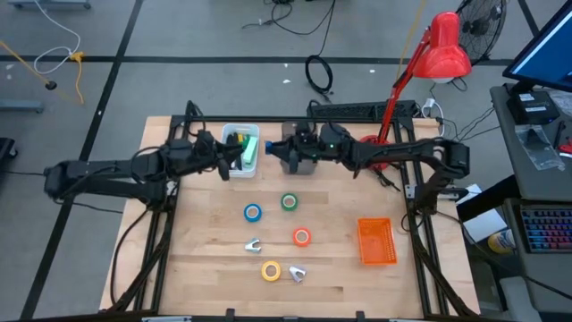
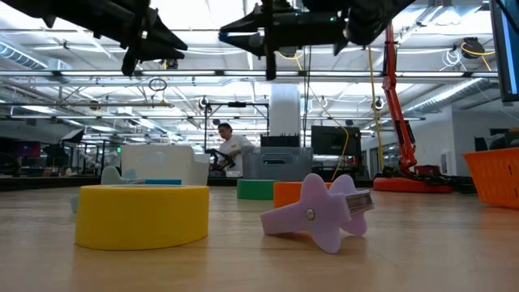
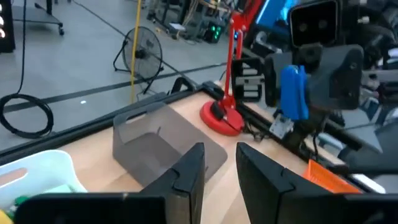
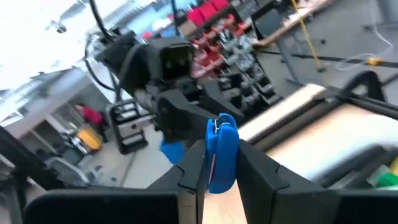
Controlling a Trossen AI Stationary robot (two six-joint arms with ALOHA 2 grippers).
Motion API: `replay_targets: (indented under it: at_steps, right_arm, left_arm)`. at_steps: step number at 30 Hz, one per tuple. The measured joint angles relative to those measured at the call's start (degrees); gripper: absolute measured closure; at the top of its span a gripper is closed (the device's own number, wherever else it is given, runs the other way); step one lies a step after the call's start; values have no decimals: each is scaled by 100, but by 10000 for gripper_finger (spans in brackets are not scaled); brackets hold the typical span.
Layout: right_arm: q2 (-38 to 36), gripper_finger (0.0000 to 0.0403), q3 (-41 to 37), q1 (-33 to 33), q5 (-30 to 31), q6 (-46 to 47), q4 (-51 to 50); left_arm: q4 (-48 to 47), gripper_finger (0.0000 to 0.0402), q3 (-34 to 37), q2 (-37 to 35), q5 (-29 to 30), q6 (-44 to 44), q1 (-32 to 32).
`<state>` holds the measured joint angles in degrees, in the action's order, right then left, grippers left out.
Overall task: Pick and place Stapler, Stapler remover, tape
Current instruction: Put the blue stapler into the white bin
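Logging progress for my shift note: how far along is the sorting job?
Done: green items sit in the white bin. In hand: the right gripper holds a blue stapler above the grey bin; the left gripper holds nothing. Left: four tape rolls and claw-shaped staple removers on the table.

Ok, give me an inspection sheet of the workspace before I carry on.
Surface: wooden table, things spread over its middle.
Job's things: stapler held in the air; blue tape, green tape, orange tape, yellow tape, remover and second remover loose on the table.
Clutter: white bin, grey bin, orange basket, red lamp.
Claws: left claw open, empty, by the white bin; right claw shut on the stapler, near the grey bin.
Cables: black coil on the floor behind the table.
Surroundings: fan; person far behind.
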<state>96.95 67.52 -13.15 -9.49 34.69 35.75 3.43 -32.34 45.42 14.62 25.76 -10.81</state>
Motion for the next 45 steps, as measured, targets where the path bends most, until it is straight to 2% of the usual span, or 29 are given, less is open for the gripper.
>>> replay_targets:
  at_steps: [5,12,19,23,27,32,39,45]
  right_arm:
    - [527,344,472,-40,-261,-6,101]
    - [1004,344,1180,-198,-695,-160,100]
    - [1023,344,1205,-303,-719,-191,71]
    - [1026,344,1205,-298,-663,-257,169]
    - [1024,344,1213,-299,-571,-287,207]
    - [1023,344,1213,-292,-585,-288,347]
    - [1023,344,1213,-210,-722,-314,349]
    - [1023,344,1213,-227,-699,-255,491]
  left_arm:
    - [291,309,0,-10,-286,55,-248]
    - [358,306,0,-10,-359,138,-430]
    - [377,235,0,-10,-281,197,-594]
    - [403,200,0,37,-812,329,-636]
    - [762,182,0,32,-1315,581,-702]
    - [1317,174,0,32,-1625,856,-921]
    - [1235,174,0,116,-2095,1081,-1082]
    - [1248,174,2,405,-2239,1082,-1082]
